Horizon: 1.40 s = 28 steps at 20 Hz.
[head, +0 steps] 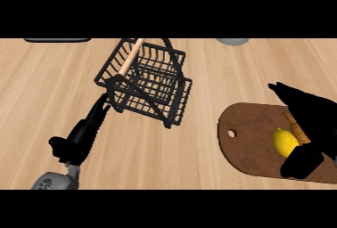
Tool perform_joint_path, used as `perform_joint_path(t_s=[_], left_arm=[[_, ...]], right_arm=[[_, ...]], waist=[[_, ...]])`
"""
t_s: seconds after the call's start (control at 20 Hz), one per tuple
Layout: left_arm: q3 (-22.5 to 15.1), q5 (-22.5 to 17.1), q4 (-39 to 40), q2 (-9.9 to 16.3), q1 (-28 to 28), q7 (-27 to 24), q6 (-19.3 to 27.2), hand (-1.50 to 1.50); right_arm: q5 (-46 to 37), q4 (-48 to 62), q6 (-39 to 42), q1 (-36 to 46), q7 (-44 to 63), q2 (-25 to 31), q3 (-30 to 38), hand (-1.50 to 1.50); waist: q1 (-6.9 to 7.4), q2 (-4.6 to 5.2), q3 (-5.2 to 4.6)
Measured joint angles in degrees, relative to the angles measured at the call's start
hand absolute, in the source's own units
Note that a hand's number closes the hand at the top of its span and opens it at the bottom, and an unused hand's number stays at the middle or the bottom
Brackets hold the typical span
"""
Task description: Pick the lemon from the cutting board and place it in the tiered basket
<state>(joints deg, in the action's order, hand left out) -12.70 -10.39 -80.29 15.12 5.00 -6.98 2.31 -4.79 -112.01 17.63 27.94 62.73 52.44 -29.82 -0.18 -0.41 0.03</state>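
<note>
Lemon [284, 141]: we see a bright yellow, smooth oval, partly covered by the right hand.
Lemon axis: its long axis runs roughly from the counter's far edge to its near edge, a small tip pointing toward the far edge.
Lemon place: on the cutting board [247, 133], toward the board's right side.
Right hand [309, 116]: we see its fingers and thumb curved around the lemon from the right and the near side, closing on it; the lemon sits on the board.
Tiered basket [148, 80]: black wire with a pale wooden handle, near the counter's far edge; we see nothing in its tiers.
Left hand [82, 133]: fingers straight, stretched toward the basket's near-left corner, holding nothing.
Orange item [296, 126]: ribbed, just beside the lemon; we cannot tell what it is.
</note>
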Motion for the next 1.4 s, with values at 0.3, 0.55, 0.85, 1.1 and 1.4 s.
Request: perform_joint_path(t_s=[0.3, 0.55, 0.85, 1.1, 1.4], left_arm=[[0.17, 0.44, -0.23, -0.38, 0.14, 0.62, -0.14, 0.00], [1.41, -0.31, 0.70, 0.15, 0.56, 0.03, -2.13, 0.00], [1.71, 1.16, 0.68, -0.80, 0.46, 0.05, -1.82, 0.00], [2.14, 1.51, 0.01, -1.17, 0.36, 1.57, -1.97, 0.00], [3.20, 2.27, 0.36, -1.62, 0.67, 1.96, -2.82, 0.00]], right_arm=[[-6.33, 1.93, -0.95, -2.87, 1.05, 0.13, -2.53, -1.50], [-9.00, 5.08, -1.60, -5.23, 1.28, -2.34, -3.33, -1.50], [-14.08, 8.56, -2.62, -9.52, -1.29, -5.92, -2.59, -1.50], [-16.59, 10.56, -3.06, -12.63, -2.45, -6.51, -0.42, -1.50], [-19.24, 14.24, -2.53, -15.32, -5.18, -8.23, 2.79, -1.50]], waist=[[0.22, 0.11, 0.08], [0.27, 0.15, 0.12], [0.29, 0.10, 0.21], [0.23, 0.10, 0.22], [0.35, 0.04, 0.26]])
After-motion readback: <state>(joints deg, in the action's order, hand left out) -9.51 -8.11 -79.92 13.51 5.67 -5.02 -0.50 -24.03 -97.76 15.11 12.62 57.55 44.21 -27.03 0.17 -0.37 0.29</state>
